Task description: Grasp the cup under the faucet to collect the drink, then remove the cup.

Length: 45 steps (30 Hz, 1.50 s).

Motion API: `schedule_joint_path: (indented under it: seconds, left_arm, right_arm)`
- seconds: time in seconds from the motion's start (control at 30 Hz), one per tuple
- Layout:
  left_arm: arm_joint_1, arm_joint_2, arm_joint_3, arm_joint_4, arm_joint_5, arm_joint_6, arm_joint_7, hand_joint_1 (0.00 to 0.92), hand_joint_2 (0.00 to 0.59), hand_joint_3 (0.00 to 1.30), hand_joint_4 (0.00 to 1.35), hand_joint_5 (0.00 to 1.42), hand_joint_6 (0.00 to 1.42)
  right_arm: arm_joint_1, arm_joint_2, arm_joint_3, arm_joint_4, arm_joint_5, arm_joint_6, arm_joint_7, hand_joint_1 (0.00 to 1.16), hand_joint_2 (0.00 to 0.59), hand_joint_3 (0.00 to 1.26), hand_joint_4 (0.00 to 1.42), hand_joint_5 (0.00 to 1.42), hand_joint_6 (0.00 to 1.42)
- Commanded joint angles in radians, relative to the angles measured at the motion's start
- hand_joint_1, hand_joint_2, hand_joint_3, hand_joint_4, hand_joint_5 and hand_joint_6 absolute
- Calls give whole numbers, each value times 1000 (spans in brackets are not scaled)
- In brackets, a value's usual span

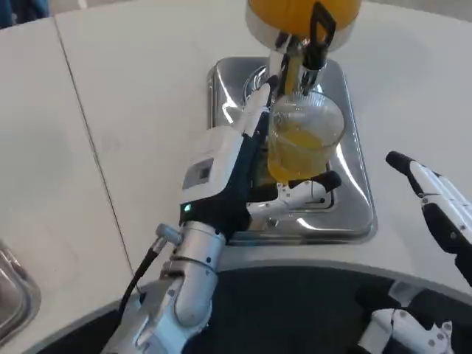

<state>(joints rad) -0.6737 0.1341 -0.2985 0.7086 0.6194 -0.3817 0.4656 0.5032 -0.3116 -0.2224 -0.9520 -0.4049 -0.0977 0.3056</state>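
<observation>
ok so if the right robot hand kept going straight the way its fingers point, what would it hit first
Probably the steel tray. The right robot hand points up and left toward it, and bare table lies between. Beyond the rim stands the cup, though depth is hard to judge.

— Any lettering, labels or numbers legible anywhere?
— None. The small grey panel on the white back of the left hand (214, 166) is too blurred to read.

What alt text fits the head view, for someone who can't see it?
The robot's left hand holds a clear cup partly filled with orange drink under the faucet of an orange dispenser, above a steel tray on a white table. The right hand hovers open beside the tray, holding nothing.
</observation>
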Motion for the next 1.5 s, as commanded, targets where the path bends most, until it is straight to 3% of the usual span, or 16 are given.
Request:
schedule_joint_path:
  seconds: [0.03,0.27,0.5,0.63,0.7,0.8,0.97,1.03,1.3,1.5]
  left_arm:
    - [-44,-25,-8,59,-5,-9,32,298,42,0,0,241,234]
    - [-73,-51,-9,108,2,18,87,368,52,13,38,369,393]
    - [-90,-73,-35,127,25,71,127,464,55,158,236,637,858]
    - [-85,-87,-62,122,40,95,142,526,44,325,438,846,1172]
    - [-79,-94,-75,115,44,104,144,531,41,364,491,896,1234]
    - [-57,-112,-93,89,53,127,183,545,31,536,665,1062,1410]
    - [-24,-142,-76,39,32,135,249,553,28,942,1120,1391,1424]
    - [-17,-154,-58,22,8,129,241,563,37,1032,1222,1423,1424]
    - [-2,-161,-29,-19,-29,142,220,660,3,1157,1201,1424,1424]
    - [23,-125,-12,-84,-23,141,206,698,0,1161,1115,1407,1424]
  right_arm:
    - [-8,3,2,-23,4,35,15,454,336,0,0,3,61]
    - [-19,-1,1,-27,6,61,23,451,335,0,0,12,72]
    - [-27,1,-6,-32,14,89,28,452,343,0,0,27,90]
    - [-21,3,-15,-32,17,95,24,453,345,0,0,33,92]
    - [-17,4,-22,-31,21,96,22,455,348,0,0,45,93]
    - [-19,7,-30,-28,25,105,19,457,349,0,0,49,105]
    - [-28,-1,-33,-29,17,114,25,458,349,0,0,51,109]
    - [-31,-2,-37,-34,18,125,28,459,349,0,0,54,110]
    - [-36,-7,-37,-39,16,141,32,460,353,0,0,66,125]
    - [-49,-13,-38,-37,29,150,42,460,356,0,0,82,137]
